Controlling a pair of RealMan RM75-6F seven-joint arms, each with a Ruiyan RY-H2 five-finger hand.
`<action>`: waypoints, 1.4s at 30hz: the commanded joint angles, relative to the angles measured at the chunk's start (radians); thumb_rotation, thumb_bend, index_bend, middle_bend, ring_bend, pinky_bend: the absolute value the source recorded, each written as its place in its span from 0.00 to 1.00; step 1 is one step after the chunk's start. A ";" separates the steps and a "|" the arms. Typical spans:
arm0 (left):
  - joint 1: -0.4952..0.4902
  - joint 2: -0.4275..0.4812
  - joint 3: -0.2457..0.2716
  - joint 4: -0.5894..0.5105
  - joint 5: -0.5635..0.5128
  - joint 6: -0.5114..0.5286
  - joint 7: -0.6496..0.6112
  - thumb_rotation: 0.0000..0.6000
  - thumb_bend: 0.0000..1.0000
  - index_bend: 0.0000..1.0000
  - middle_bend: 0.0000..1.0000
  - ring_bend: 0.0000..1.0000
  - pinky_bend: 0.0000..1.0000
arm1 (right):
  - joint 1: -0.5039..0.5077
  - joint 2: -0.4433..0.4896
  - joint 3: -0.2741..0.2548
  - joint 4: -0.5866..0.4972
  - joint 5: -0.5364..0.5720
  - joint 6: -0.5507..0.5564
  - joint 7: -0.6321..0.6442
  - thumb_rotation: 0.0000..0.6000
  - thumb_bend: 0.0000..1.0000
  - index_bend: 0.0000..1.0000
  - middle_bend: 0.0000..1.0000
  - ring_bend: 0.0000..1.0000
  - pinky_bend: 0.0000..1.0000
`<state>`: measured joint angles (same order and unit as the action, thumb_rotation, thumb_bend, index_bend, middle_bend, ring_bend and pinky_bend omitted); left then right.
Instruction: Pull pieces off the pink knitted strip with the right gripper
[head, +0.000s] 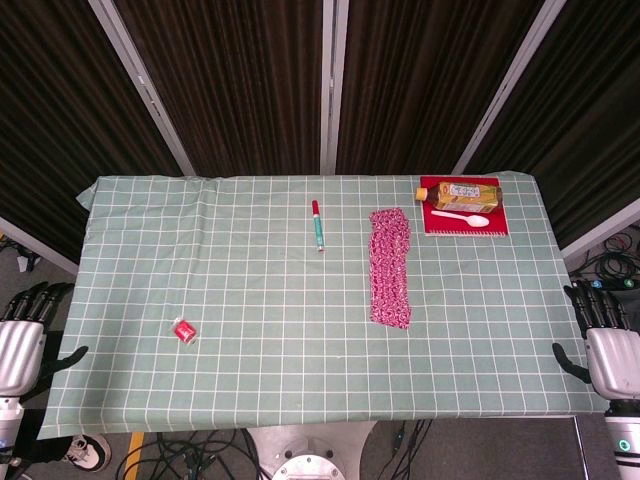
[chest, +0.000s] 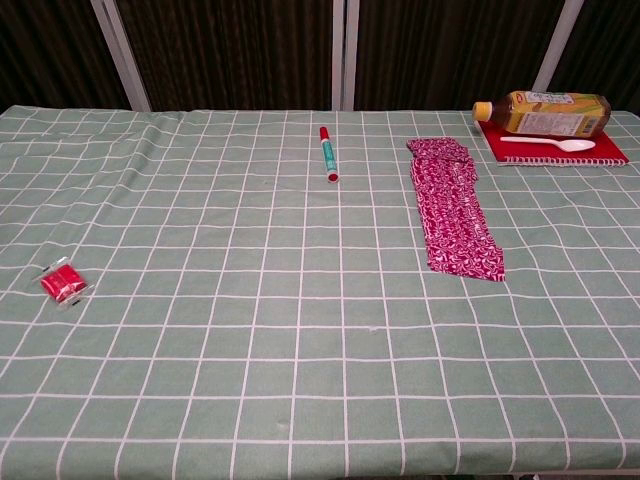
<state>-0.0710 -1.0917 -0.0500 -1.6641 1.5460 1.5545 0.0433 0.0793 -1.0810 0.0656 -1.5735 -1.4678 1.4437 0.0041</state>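
The pink knitted strip (head: 390, 266) (chest: 454, 208) lies flat on the green checked tablecloth, right of centre, its long side running from far to near. My right hand (head: 606, 340) hangs off the table's right edge, fingers apart and holding nothing, well to the right of the strip. My left hand (head: 24, 332) hangs past the left edge, also empty with fingers spread. Neither hand shows in the chest view.
A green marker with a red cap (head: 318, 225) (chest: 327, 153) lies left of the strip. A red notebook (head: 445, 225) at the far right carries a lying bottle (head: 460, 192) (chest: 545, 112) and a white spoon (head: 462, 217) (chest: 552, 145). A small red packet (head: 185, 330) (chest: 61, 283) sits near the left.
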 joint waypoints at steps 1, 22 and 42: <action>0.000 0.000 0.000 -0.001 0.000 0.000 0.000 1.00 0.10 0.15 0.16 0.10 0.17 | 0.000 0.000 0.000 0.001 0.000 0.000 0.000 1.00 0.24 0.00 0.00 0.00 0.00; 0.003 -0.002 0.009 -0.005 0.009 0.000 0.004 1.00 0.10 0.15 0.16 0.10 0.17 | 0.016 0.016 -0.008 -0.043 0.021 -0.053 -0.025 1.00 0.90 0.00 0.04 0.04 0.09; -0.002 -0.005 0.014 0.004 -0.008 -0.026 0.006 1.00 0.10 0.15 0.16 0.10 0.17 | 0.094 -0.092 -0.089 -0.085 -0.068 -0.209 -0.239 1.00 0.93 0.10 0.89 0.79 0.72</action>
<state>-0.0724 -1.0971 -0.0368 -1.6600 1.5377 1.5292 0.0491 0.1532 -1.1375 -0.0152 -1.6387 -1.5279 1.2642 -0.1611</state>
